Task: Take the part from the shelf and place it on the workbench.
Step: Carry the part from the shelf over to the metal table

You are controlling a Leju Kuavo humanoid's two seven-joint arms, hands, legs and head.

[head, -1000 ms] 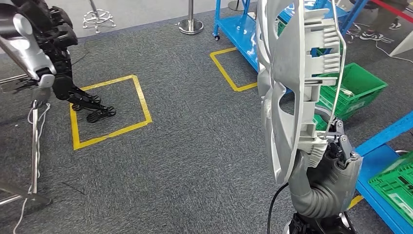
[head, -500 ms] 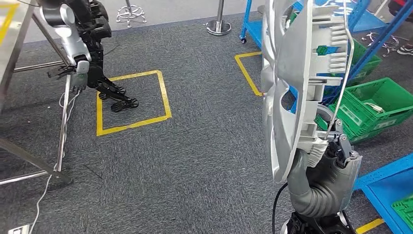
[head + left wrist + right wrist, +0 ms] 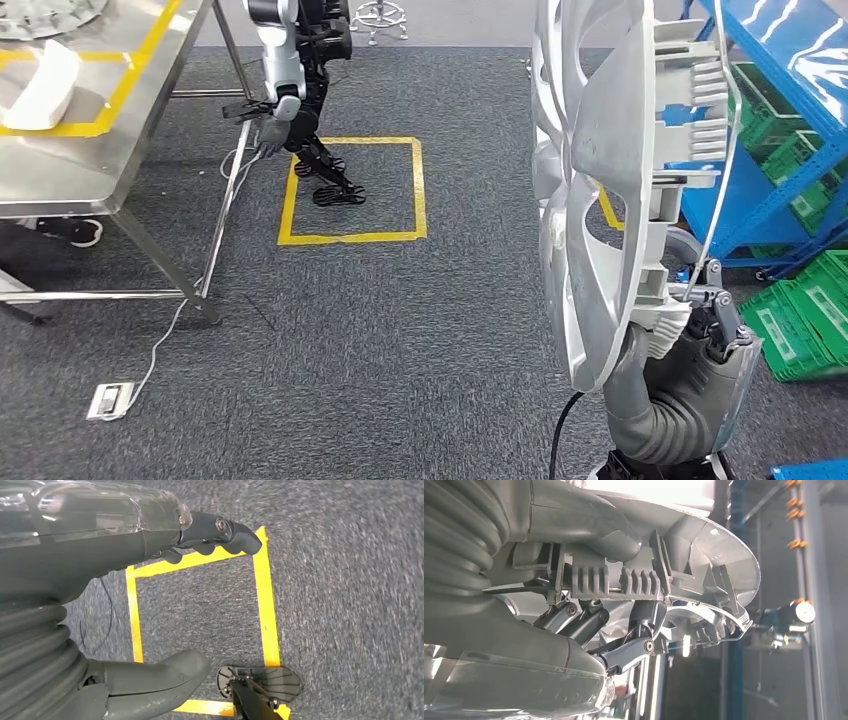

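Blocking your view ahead, the large silver plastic wheel cover (image 3: 590, 190) stands upright, gripped by your right hand (image 3: 690, 320); your left hand (image 3: 200, 535) hangs empty, fingers apart; steel bench (image 3: 90, 160) far left.

One large silver-grey plastic wheel cover (image 3: 590, 190), ribbed and spoked, gripped by one robot hand, the right hand (image 3: 690, 320); one other hand, the left hand (image 3: 150, 545), with nothing in it; one stainless steel workbench (image 3: 100, 170) marked with yellow tape; one white block (image 3: 45, 85) on that bench; one full yellow tape square (image 3: 350, 190) on the grey carpet; two green plastic crates (image 3: 800, 320) beside the blue metal shelving (image 3: 780, 110); one second humanoid robot (image 3: 295, 60), silver and black.
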